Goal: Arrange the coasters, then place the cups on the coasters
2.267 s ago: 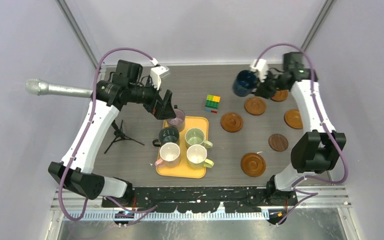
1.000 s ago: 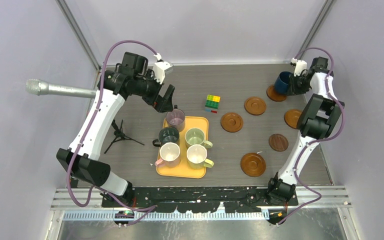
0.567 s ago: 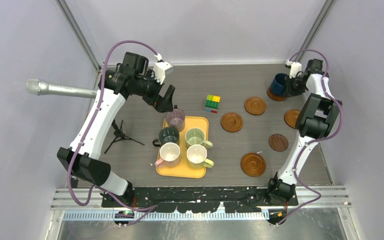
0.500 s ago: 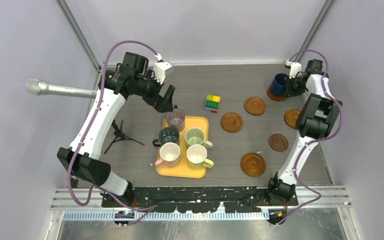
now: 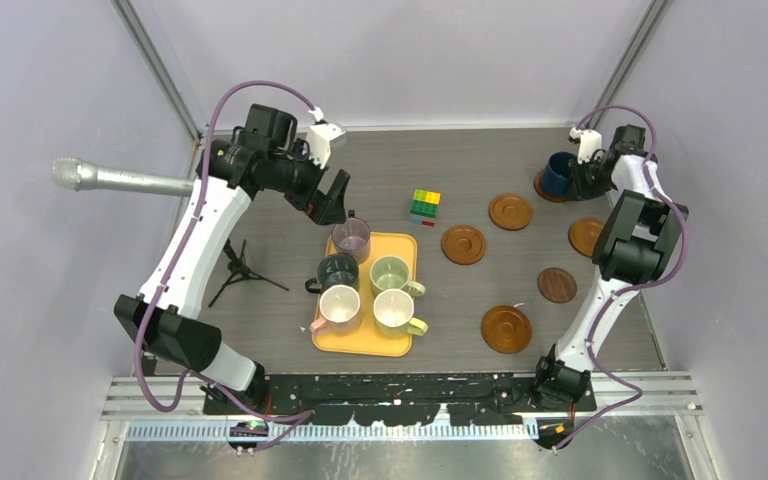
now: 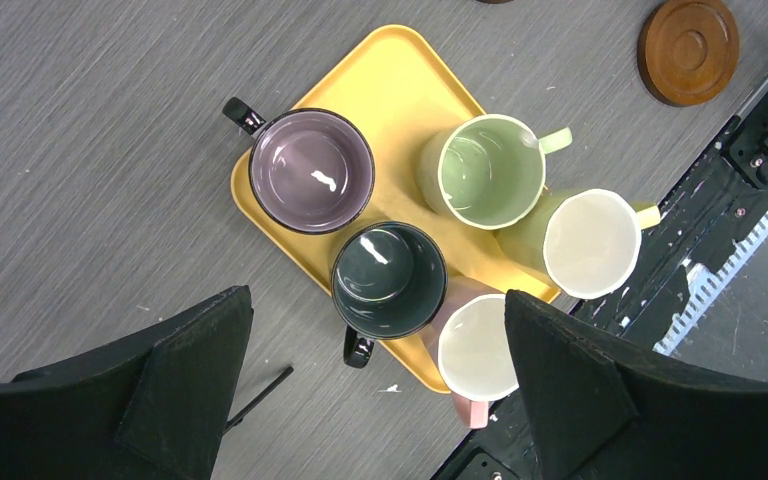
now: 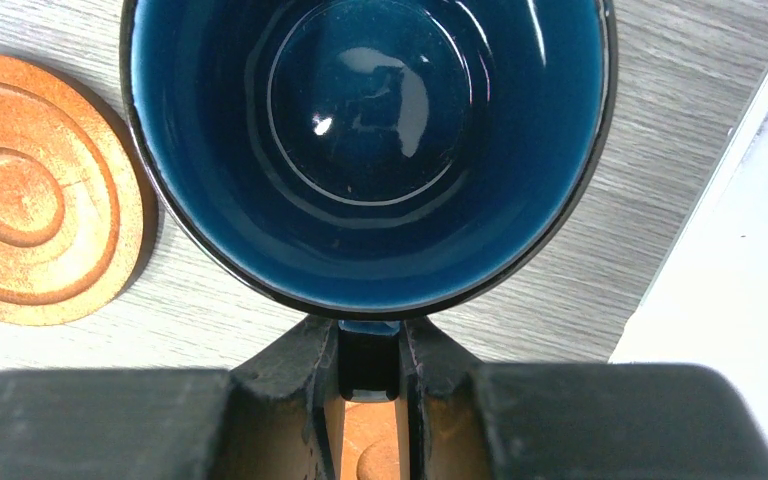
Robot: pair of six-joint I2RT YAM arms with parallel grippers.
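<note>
Right gripper (image 7: 370,345) clamped on handle (image 7: 368,368) of navy mug (image 7: 365,140), glossy blue inside, upright over far-right coaster (image 5: 541,189). Right arm stretched to far corner. Left gripper (image 6: 375,305) spread wide, hovering above five mugs (image 6: 310,170) on yellow tray (image 6: 400,70).

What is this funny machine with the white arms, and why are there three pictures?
It is a robot with two arms, each ending in a two-finger gripper. One picture looks down from above; the other two come from little cameras on the wrists. On the table, a yellow tray carries five mugs, and brown wooden coasters lie to the right, near a coloured cube. The left gripper hangs open above the tray, holding nothing. The right gripper pinches the handle of a navy mug over the far coaster; whether the mug rests on it, I cannot tell.
</note>
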